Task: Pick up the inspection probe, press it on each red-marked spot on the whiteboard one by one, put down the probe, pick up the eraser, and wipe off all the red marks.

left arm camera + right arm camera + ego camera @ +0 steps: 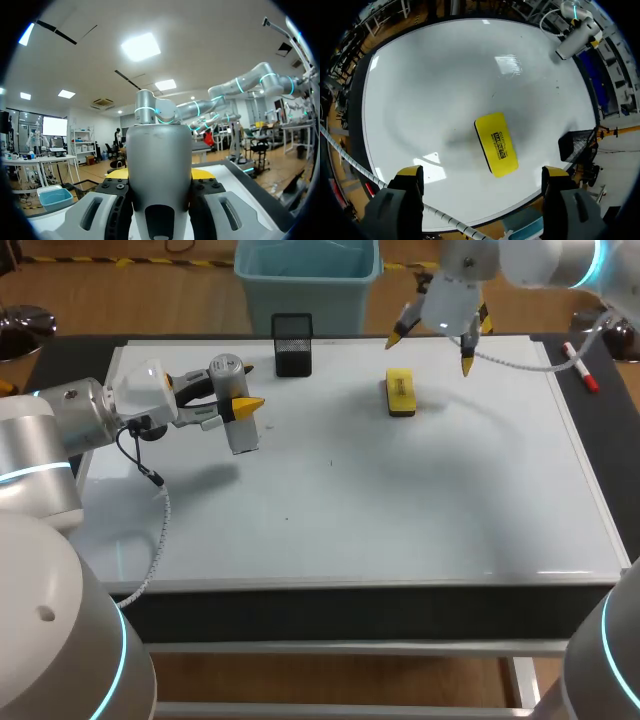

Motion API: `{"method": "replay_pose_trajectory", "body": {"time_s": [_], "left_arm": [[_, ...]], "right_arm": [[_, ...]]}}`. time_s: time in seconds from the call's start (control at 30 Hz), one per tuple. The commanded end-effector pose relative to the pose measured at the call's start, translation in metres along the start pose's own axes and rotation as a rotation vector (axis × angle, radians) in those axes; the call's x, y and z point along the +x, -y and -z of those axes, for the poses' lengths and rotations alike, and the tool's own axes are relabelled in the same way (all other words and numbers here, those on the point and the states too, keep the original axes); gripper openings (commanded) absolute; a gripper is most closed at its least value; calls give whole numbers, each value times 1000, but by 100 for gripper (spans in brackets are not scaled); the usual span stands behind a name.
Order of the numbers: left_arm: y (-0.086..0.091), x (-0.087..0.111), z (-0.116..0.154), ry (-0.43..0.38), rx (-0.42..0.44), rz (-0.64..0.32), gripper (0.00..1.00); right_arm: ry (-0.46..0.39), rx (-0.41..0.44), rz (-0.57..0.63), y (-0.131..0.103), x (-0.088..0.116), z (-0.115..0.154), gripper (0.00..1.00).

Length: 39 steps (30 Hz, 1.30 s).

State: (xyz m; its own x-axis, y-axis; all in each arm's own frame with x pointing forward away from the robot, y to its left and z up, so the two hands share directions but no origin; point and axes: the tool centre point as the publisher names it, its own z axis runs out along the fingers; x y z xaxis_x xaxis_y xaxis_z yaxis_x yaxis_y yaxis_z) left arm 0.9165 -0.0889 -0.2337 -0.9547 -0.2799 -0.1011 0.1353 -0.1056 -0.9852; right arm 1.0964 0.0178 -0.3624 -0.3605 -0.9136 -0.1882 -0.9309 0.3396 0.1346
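One left pincer (pixel 237 400), sideways, round probe (pixel 243 435)

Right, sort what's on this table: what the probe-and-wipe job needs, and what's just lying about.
For the job:
- inspection probe, held in the left gripper
- yellow eraser, lying on the board under the open right gripper
- whiteboard; no red marks show on it

Lying about:
- black mesh holder at the board's far edge
- red marker beside the board
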Motion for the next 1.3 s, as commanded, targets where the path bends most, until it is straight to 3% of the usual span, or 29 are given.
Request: {"method": "replay_pose_trajectory", "body": {"time_s": [0.03, 0.3, 0.53, 0.73, 0.97, 1.3], "left_arm": [[1, 0, 0, 2, -2, 0, 0], [1, 0, 0, 2, -2, 0, 0], [1, 0, 0, 2, -2, 0, 0], [1, 0, 0, 2, -2, 0, 0], [1, 0, 0, 2, -2, 0, 0], [1, 0, 0, 2, -2, 0, 0]], "right_arm": [[73, -6, -190, 5, 21, 25, 100], [402, -142, -463, 27, 43, 60, 100], [538, -204, -651, 44, 52, 81, 100], [608, -243, -711, 49, 50, 98, 100], [617, -279, -808, 54, 45, 110, 100], [620, -199, -711, 46, 40, 116, 100]]}}
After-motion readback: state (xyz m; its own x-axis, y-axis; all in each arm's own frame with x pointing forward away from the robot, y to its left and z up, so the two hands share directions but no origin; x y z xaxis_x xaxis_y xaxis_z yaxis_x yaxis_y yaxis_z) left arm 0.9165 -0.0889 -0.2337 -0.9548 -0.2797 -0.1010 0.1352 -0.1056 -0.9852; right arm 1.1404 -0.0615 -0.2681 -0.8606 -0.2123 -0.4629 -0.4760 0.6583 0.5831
